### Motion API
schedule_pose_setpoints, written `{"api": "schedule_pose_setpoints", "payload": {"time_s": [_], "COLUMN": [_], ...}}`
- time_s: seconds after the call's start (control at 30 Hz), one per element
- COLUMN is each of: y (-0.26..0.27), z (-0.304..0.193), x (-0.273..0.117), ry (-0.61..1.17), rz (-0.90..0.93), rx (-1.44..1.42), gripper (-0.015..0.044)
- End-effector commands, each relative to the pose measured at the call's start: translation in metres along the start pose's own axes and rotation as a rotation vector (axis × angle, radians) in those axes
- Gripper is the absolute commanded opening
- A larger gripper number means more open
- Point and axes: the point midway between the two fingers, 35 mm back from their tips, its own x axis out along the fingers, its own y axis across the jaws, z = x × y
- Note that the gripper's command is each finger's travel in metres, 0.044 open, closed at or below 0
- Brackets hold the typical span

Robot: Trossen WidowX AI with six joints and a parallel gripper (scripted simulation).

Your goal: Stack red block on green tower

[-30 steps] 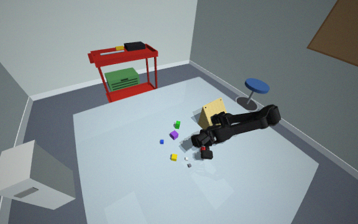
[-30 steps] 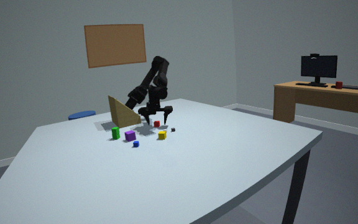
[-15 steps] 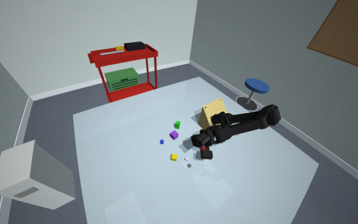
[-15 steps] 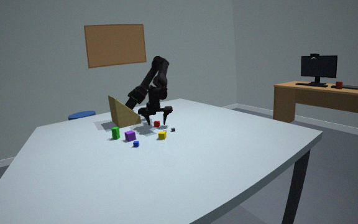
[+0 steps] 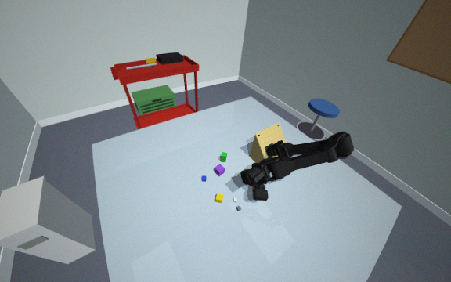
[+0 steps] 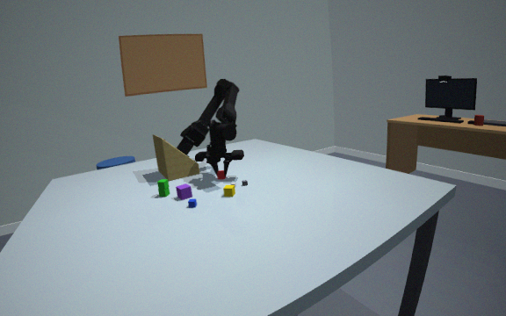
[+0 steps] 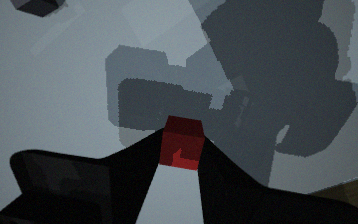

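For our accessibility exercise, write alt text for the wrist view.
The gripper is shut on the red block, a dark finger pressed against each side, just over the pale table. Grey shadows spread behind, and a small dark cube sits at the top left edge.
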Motion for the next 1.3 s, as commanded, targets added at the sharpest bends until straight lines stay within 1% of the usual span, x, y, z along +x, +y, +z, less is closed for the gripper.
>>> {"api": "schedule_pose_setpoints", "payload": {"time_s": [0.0, 0.03, 0.1, 0.4, 1.03, 1.27], "y": [0.000, 0.000, 0.000, 0.000, -0.001, 0.000], "z": [0.000, 0.000, 0.000, 0.001, 0.001, 0.001], "x": [0.000, 0.000, -0.002, -0.033, -0.115, -0.116], "ry": [0.002, 0.002, 0.002, 0.000, 0.000, -0.002], "rz": [0.002, 0.002, 0.002, 0.000, -0.002, 0.000], "rx": [0.002, 0.002, 0.002, 0.002, 0.003, 0.004], "gripper": [0.0059, 0.0052, 0.0000, 0.0000, 0.0000, 0.0000]}}
